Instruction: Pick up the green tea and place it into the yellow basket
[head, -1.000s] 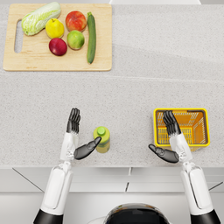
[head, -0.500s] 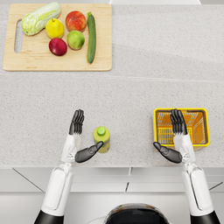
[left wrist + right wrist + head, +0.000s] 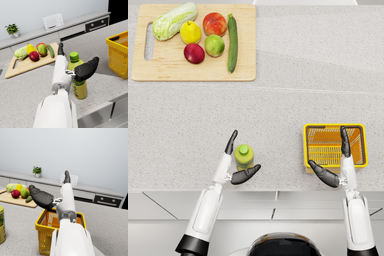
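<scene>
Head view: left hand (image 3: 239, 161) spread wide around the green tea (image 3: 244, 156), fingers up one side and thumb out past the other, nothing clamped yet. Left wrist view: same hand (image 3: 75, 65) bracketing the bottle (image 3: 78, 77), thumb crossing in front of it, whether touching the label cannot be told; bottle upright on the speckled counter (image 3: 278, 115), near the front edge. Right hand (image 3: 335, 162) likewise spread and holding nothing, hovering over the near rim of the yellow basket (image 3: 310, 150), well apart from the bottle. Basket seemingly empty in the right wrist view (image 3: 45, 228). Farther off, untouched: cutting board (image 3: 143, 70) with cabbage, fruit and cucumber. By the look of things, only the approach done; closing on the bottle, lifting, carrying across and lowering into the basket all left.
</scene>
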Motion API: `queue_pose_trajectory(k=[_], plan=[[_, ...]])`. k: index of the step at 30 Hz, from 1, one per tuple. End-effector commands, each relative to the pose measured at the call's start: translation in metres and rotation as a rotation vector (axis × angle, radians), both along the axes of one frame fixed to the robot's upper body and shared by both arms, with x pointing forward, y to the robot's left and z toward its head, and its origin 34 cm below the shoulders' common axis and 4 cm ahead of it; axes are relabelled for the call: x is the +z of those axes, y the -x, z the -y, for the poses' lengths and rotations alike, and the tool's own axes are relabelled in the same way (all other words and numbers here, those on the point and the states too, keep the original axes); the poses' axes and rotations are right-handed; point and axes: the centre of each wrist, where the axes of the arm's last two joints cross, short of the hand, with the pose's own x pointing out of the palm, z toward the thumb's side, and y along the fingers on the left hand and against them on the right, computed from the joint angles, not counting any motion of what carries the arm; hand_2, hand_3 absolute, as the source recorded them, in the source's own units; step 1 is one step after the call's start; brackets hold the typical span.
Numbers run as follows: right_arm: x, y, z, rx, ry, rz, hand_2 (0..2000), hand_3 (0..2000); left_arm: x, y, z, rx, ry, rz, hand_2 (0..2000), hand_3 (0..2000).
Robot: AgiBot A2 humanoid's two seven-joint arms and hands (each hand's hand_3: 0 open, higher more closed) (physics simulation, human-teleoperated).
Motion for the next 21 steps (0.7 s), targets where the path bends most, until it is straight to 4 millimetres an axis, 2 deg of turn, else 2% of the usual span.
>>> queue_pose_trajectory(k=[1,7,9,15,19,20,21], plan=[[0.008,-0.002,-0.002,0.001,-0.007,0.031,0,0,-0.027,-0.012,0.001,0.025,-0.025,-0.104,0,0],[0.008,-0.004,-0.002,-0.008,-0.017,0.033,0,0,-0.06,-0.02,0.0,0.062,-0.053,-0.231,0,0],[0.006,-0.002,-0.003,-0.005,-0.018,0.026,0,0,-0.065,-0.022,0.002,0.064,-0.055,-0.252,0,0],[-0.002,-0.004,-0.012,0.023,-0.025,-0.006,0,0,-0.042,-0.027,0.006,0.066,-0.004,-0.172,0,0],[-0.004,-0.004,-0.013,0.023,-0.032,-0.013,0,0,-0.036,-0.037,0.006,0.087,0.022,-0.163,0,0],[-0.004,-0.004,-0.013,0.022,-0.034,-0.012,0,0,-0.036,-0.039,0.006,0.092,0.027,-0.167,1361,327],[-0.004,-0.004,-0.013,0.021,-0.036,-0.012,0,0,-0.037,-0.04,0.006,0.075,0.029,-0.18,2000,653]])
